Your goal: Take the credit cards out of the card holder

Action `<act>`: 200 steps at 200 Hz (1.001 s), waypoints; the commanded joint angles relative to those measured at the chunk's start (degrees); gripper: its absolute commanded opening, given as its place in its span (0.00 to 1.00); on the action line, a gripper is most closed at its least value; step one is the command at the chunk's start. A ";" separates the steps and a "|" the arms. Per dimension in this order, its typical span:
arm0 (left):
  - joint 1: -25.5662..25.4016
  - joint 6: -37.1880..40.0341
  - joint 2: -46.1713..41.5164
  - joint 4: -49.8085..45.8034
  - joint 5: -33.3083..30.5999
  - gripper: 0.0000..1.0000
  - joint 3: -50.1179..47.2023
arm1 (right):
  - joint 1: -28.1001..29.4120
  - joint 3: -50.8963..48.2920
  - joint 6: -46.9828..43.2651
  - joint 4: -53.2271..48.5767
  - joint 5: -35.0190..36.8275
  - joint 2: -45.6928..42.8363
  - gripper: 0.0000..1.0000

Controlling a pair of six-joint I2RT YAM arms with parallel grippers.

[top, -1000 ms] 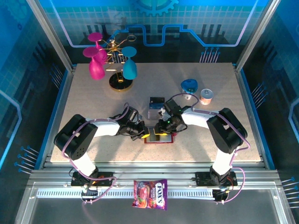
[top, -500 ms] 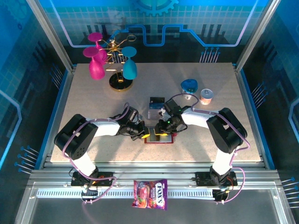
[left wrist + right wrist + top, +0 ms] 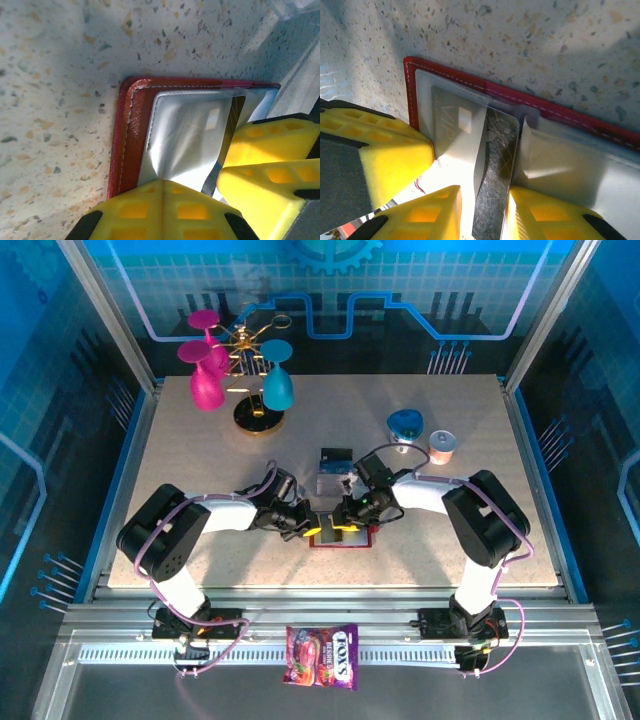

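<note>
Two tools meet at small flat red leather-like card holder (image 3: 127,135), open on speckled counter (image 3: 545,45). Closed tight: left tool (image 3: 161,200), tips pressing grey pocket down. Narrow: right tool (image 3: 482,205), fingers either side of dark scratched credit card (image 3: 495,150); firm clamp, cannot tell. Card partly out of pocket, long axis running back toward right tool's wrist; right arm nearer, straight pull back looks right. Count: one holder; one pale card (image 3: 451,125) in clear pocket, left of right tool; two loose cards beyond both tools, dark (image 3: 337,454) and grey-blue (image 3: 329,481).

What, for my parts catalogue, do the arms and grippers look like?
The left arm and right arm have white links, black joint housings and looping purple cables. The fingers are yellow with square recessed pockets and black trim.
</note>
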 commanded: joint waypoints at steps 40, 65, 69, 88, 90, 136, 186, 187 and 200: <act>-0.26 1.48 2.44 -4.03 -0.72 0.01 -2.04 | -2.07 -3.15 3.82 8.31 -6.58 -1.82 0.23; -0.25 1.61 2.04 -4.37 -0.94 0.01 -1.98 | -2.41 -4.86 3.65 8.32 -6.51 -2.00 0.19; -0.21 1.59 2.06 -4.42 -0.96 0.01 -1.96 | -2.48 -4.88 3.58 8.27 -6.48 -2.08 0.18; -0.26 1.57 2.03 -4.43 -0.92 0.02 -1.95 | -2.76 -4.95 2.98 7.35 -5.93 -2.33 0.15; -0.22 1.57 2.01 -4.43 -0.92 0.02 -1.95 | -2.76 -4.99 2.91 7.18 -5.80 -2.34 0.15; -0.26 1.57 1.84 -4.69 -1.04 0.02 -1.95 | -3.72 -4.87 0.36 3.44 -3.76 -3.11 0.12; -0.22 1.57 1.50 -4.91 -1.08 0.02 -1.86 | -5.00 -4.57 -3.30 -2.12 -0.86 -4.63 0.12; -0.24 1.57 1.52 -4.98 -1.13 0.02 -1.91 | -5.02 -4.57 -3.34 -2.22 -0.82 -4.67 0.12; -0.24 1.57 1.45 -5.04 -1.09 0.02 -1.80 | -5.37 -4.48 -4.31 -3.61 0.02 -5.11 0.12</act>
